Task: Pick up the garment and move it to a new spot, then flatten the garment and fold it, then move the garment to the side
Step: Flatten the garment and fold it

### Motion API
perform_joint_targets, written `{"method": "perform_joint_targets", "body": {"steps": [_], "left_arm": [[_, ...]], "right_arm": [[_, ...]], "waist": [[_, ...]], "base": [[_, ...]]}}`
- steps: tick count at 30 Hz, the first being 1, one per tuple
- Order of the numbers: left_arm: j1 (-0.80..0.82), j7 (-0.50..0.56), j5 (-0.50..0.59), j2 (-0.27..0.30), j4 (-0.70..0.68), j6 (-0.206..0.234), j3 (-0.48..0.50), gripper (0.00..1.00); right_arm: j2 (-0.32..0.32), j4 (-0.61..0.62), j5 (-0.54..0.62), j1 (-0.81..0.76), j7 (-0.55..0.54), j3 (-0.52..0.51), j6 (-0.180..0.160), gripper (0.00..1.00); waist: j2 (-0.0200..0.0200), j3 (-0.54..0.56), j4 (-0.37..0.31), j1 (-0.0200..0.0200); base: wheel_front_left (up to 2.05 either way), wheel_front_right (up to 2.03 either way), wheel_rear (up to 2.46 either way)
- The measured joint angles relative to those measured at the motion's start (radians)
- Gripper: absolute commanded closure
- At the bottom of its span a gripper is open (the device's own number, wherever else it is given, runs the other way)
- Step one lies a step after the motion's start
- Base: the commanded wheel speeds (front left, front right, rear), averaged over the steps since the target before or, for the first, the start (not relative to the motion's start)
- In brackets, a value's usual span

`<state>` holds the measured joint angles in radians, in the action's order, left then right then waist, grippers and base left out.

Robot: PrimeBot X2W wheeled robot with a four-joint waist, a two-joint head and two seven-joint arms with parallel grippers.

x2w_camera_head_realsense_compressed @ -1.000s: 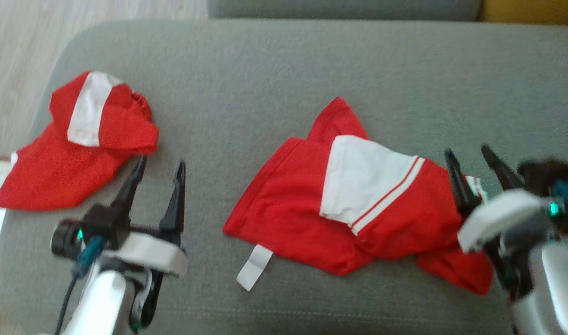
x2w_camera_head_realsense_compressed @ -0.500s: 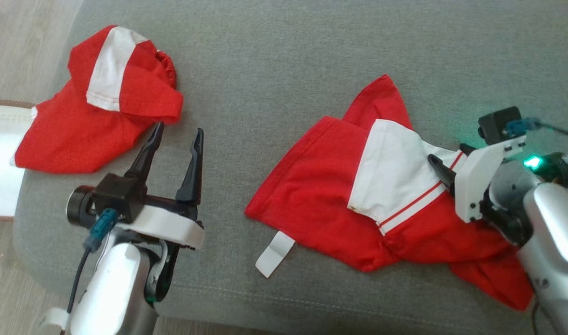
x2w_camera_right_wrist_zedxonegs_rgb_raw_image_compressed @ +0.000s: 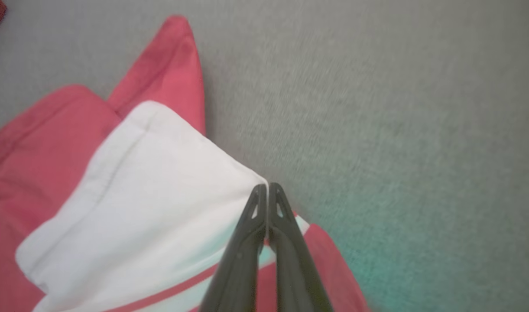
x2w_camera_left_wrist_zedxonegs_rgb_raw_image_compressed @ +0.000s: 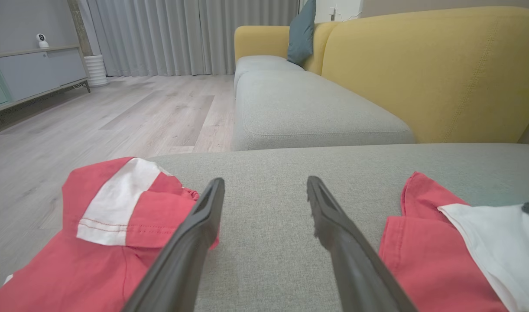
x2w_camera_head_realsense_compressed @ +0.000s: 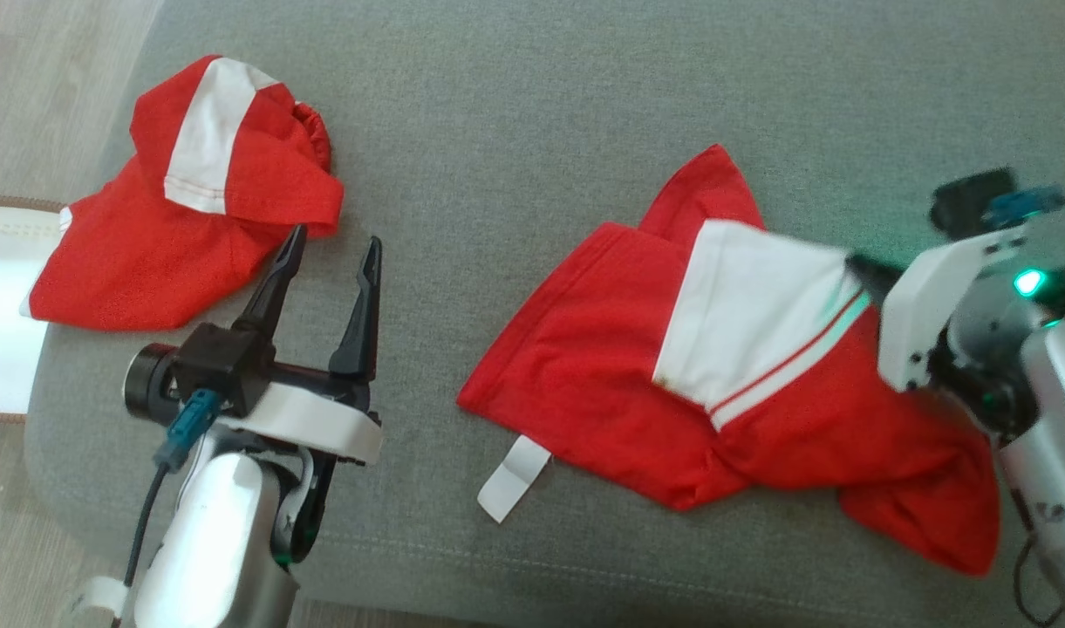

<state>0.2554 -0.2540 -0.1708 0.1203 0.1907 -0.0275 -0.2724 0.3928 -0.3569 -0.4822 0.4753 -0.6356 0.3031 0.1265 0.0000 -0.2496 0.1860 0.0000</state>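
Red garment [x2w_camera_head_realsense_compressed: 584,384] w/ white panel [x2w_camera_head_realsense_compressed: 741,323] & thin red stripe lies rumpled, part-folded on grey sofa cushion [x2w_camera_head_realsense_compressed: 532,131], centre-right in head view, small white tag [x2w_camera_head_realsense_compressed: 515,478] poking out at near edge, panel's far corner pinched in closed right gripper [x2w_camera_right_wrist_zedxonegs_rgb_raw_image_compressed: 267,187].

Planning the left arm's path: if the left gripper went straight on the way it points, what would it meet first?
Probably bare grey cushion: the open left gripper aims between the left garment and the right garment. One finger might brush the left garment's corner; depth is unclear.
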Motion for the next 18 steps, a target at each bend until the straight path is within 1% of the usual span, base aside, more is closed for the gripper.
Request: {"method": "perform_joint_targets", "body": {"steps": [7,11,15,18], "left_arm": [[-0.001,0.0,0.012,-0.008,0.0,-0.001,0.021,0.0],[-0.003,0.0,0.015,-0.009,0.0,-0.008,0.029,0.0],[-0.003,0.0,0.028,-0.01,-0.002,-0.008,0.035,0.0],[-0.004,0.0,0.029,-0.01,-0.004,-0.008,0.046,0.0]], "right_arm": [[-0.01,0.014,0.025,0.023,0.137,-0.076,0.0,1.0],[-0.034,-0.015,0.06,0.11,0.239,-0.126,0.0,1.0],[-0.043,-0.033,0.081,0.188,0.351,-0.13,0.0,1.0],[-0.044,-0.026,0.099,0.188,0.414,-0.103,0.0,1.0]], "waist": [[0.0,0.017,-0.001,-0.0001],[0.0,0.02,-0.007,0.0],[0.0,0.018,-0.02,0.0],[0.0,0.016,-0.033,0.0]], "base": [[0.0,0.0,0.0],[0.0,0.0,0.0],[0.0,0.0,0.0],[0.0,0.0,0.0]]}}
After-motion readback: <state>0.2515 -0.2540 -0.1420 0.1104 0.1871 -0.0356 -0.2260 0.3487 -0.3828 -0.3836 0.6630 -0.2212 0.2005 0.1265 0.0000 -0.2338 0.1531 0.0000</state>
